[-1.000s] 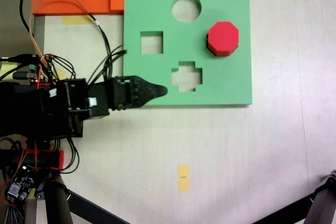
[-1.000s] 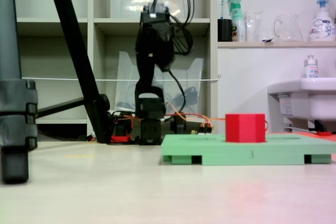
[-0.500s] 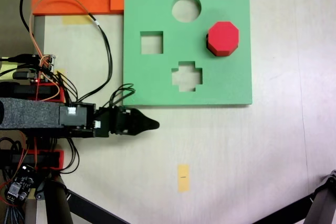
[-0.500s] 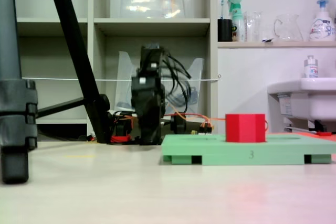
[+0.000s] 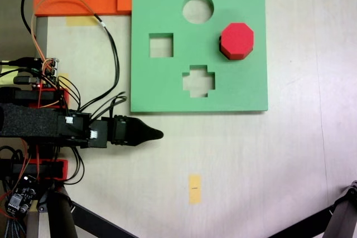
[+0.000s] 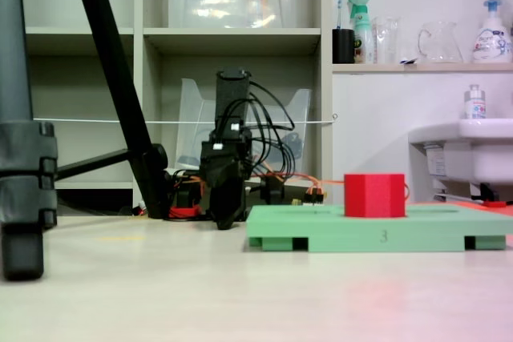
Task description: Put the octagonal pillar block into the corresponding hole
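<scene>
- One small bright red foam octagonal pillar block (image 5: pixel 237 40) sits on the right side of the green square foam board (image 5: pixel 167 90) in the top-down fixed view; in the low fixed view the block (image 6: pixel 374 195) stands upright above the board's top face (image 6: pixel 321 222).
- The eight-sided hole is hidden under the block, so I judge the block seated or nearly so, though how deep it sits cannot be told.
- The black gripper (image 5: pixel 155 134) lies low over the bare table, below the board's lower-left corner and well apart from the block, carrying nothing; whether its jaws are parted cannot be told, since only one pointed tip shows.
- The round, square and cross-shaped cutouts are vacant.
- To finish well, the arm should stay clear of the board's edge, so the board does not shift.
</scene>
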Robot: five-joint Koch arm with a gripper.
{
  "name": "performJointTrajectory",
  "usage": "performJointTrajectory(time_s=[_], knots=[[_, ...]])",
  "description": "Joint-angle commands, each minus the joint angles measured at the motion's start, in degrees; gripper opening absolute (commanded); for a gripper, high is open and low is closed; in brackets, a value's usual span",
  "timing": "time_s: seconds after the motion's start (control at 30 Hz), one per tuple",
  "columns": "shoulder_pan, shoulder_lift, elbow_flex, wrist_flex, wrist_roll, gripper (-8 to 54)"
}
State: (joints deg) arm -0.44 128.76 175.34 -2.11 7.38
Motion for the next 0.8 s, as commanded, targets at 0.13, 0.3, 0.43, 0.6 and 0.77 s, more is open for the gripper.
performJointTrajectory(time_s=[0.13, 0.3, 0.43, 0.6, 0.77], knots=[[-0.2, 4.2, 4.4, 2.1, 0.8, 34.5], [-0.2, 4.2, 4.4, 2.2, 0.8, 34.5], [-0.2, 4.2, 4.4, 2.1, 0.8, 34.5], [-0.2, 4.2, 4.4, 2.1, 0.8, 34.5], [-0.2, 4.2, 4.4, 2.1, 0.8, 34.5]])
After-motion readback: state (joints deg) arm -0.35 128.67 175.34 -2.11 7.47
